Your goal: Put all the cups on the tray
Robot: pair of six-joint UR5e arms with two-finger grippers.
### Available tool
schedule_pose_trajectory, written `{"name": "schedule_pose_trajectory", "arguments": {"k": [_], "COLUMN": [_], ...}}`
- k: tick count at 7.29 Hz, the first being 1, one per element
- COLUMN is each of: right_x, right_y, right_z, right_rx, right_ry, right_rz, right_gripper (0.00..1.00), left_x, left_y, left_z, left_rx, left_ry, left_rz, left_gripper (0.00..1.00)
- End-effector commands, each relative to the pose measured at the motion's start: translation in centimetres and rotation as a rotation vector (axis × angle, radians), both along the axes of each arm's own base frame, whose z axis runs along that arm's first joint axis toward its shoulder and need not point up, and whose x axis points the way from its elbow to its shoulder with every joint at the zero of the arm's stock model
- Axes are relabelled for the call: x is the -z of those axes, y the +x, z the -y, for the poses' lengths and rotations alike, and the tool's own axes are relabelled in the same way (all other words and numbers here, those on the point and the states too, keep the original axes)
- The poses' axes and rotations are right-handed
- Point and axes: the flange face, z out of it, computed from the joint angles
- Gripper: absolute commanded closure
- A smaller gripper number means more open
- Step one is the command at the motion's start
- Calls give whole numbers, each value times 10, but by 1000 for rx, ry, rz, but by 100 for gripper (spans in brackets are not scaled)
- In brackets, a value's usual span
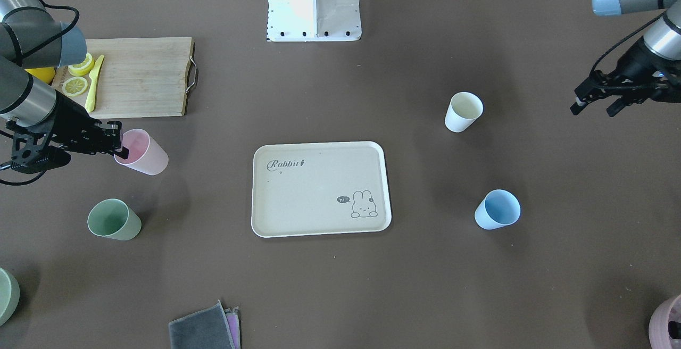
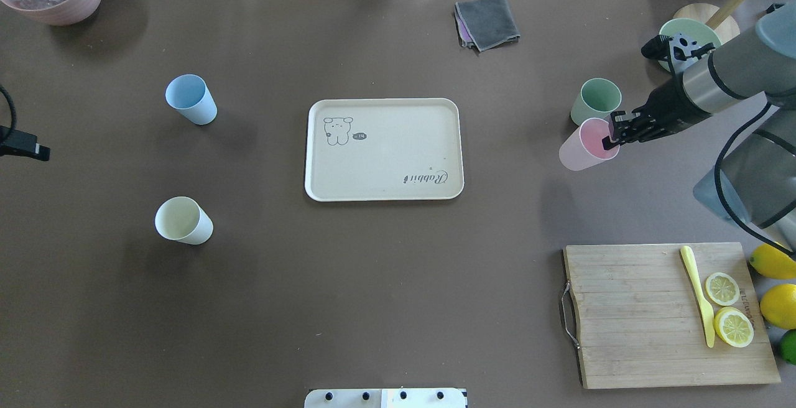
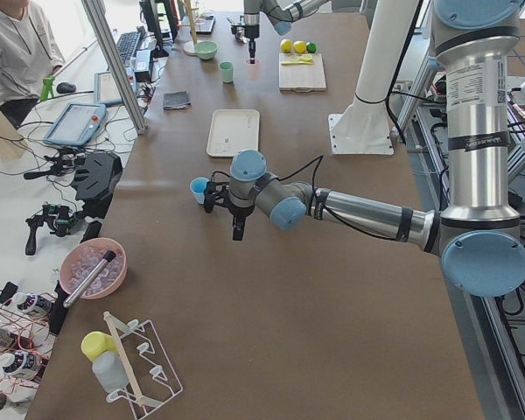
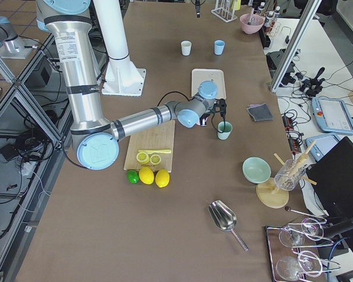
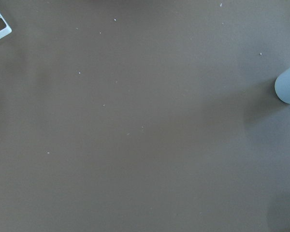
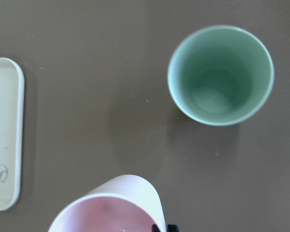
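The cream tray (image 1: 319, 189) with the "Rabbit" print lies mid-table and holds nothing; it also shows in the overhead view (image 2: 385, 159). My right gripper (image 1: 120, 148) (image 2: 610, 140) is shut on the rim of the pink cup (image 1: 142, 153) (image 2: 587, 145), which hangs tilted just above the table. The sage green cup (image 1: 113, 220) (image 6: 220, 75) stands upright beside it. The cream-white cup (image 1: 463, 111) and the light blue cup (image 1: 497, 209) stand upright on the other side of the tray. My left gripper (image 1: 596, 105) is open and empty, off to the side of the white cup.
A wooden cutting board (image 1: 138, 77) with lemon slices and a yellow knife lies behind my right arm. A folded grey cloth (image 1: 205, 330), a green bowl (image 1: 5, 296) and a mauve container (image 1: 667, 325) sit along the near edge. The robot base (image 1: 314, 3) is behind the tray.
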Motion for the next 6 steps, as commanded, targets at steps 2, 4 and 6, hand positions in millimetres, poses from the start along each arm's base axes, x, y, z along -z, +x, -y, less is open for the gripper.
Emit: {"name": "schedule_pose_trajectory", "arguments": {"k": [2,4,6], "right_x": [87,123,138], "right_y": [-39,-99,-137], "right_z": [29,22,20], "right_rx": [-8,-31,-30], "right_ry": [-36,-50,-39], "right_rz": [1,-7,-21], "right_gripper": [100,100,100], "left_x": [40,51,56], "left_y": [89,120,138], "left_z": [-11,-18,-29], "left_rx": [-39,-92,-131], "left_ry": [32,48,51], "left_rz": [-23,-37,-46], "left_gripper": [7,8,10]}}
